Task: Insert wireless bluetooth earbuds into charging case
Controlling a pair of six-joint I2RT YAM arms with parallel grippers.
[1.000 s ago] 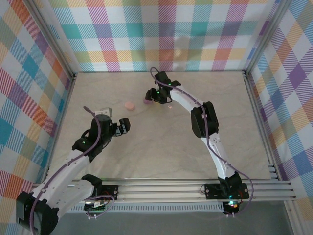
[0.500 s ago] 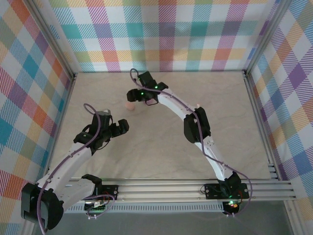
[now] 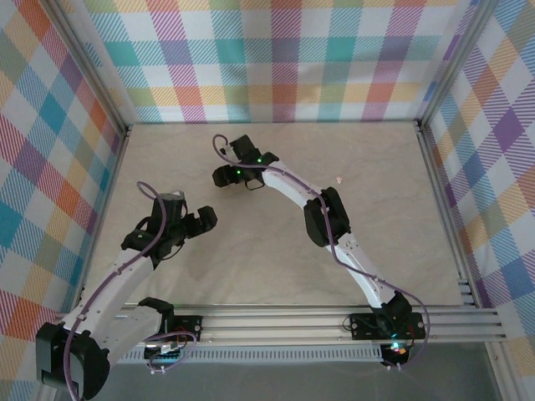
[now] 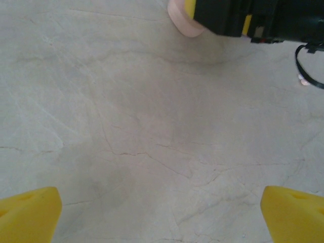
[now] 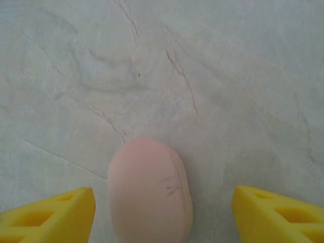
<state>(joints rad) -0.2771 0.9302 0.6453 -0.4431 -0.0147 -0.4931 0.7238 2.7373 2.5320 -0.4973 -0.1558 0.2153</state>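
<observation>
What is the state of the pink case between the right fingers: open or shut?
Shut: the pink case is one smooth rounded shell on the table, with no raised lid or hollow showing.

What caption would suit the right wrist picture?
Pink round case on the marble table between the right gripper's open yellow fingers.

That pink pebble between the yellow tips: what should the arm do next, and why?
Probably close the right pincer gently on the pink case. It lies on the table between the open fingers, a gap on either side, so it looks lined up but not yet held.
</observation>
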